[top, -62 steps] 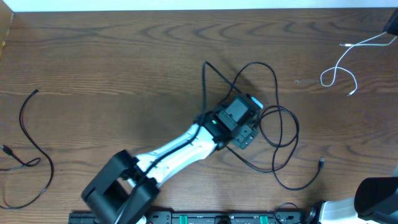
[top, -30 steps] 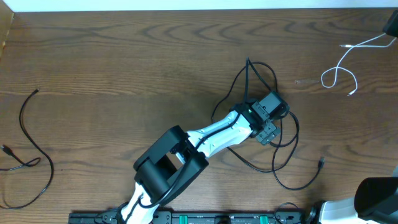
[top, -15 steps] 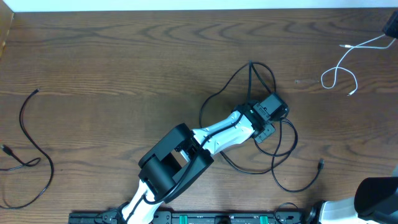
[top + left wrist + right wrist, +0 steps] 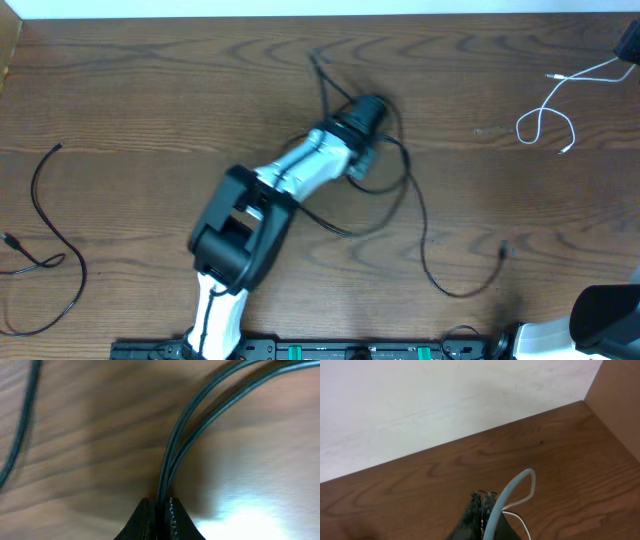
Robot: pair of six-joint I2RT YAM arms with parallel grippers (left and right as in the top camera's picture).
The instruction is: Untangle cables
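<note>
Dark wood-grain table fills the overhead view, with a white strip of wall along its far edge. Near the middle lies the tangled black cable. The strands pass under my left gripper, and a long tail swings right and curls up to a small plug. My left jaws are clamped on two of its strands, which rise side by side from my fingertips in the left wrist view.

A second black cable lies well apart at the left edge, and the white cable lies in the far right corner.

My right gripper has its jaws together. A pale cord arcs just beside them, too blurred to tell whether it is pinched. Only a corner of my right arm shows overhead. The overhead picture is smeared around the left gripper, so the crossings there are hard to read.

Half a second ago my left gripper sat further right and nearer. It is now up and to the left, with the tangle drawn out behind it. The other two cables lie as before.
</note>
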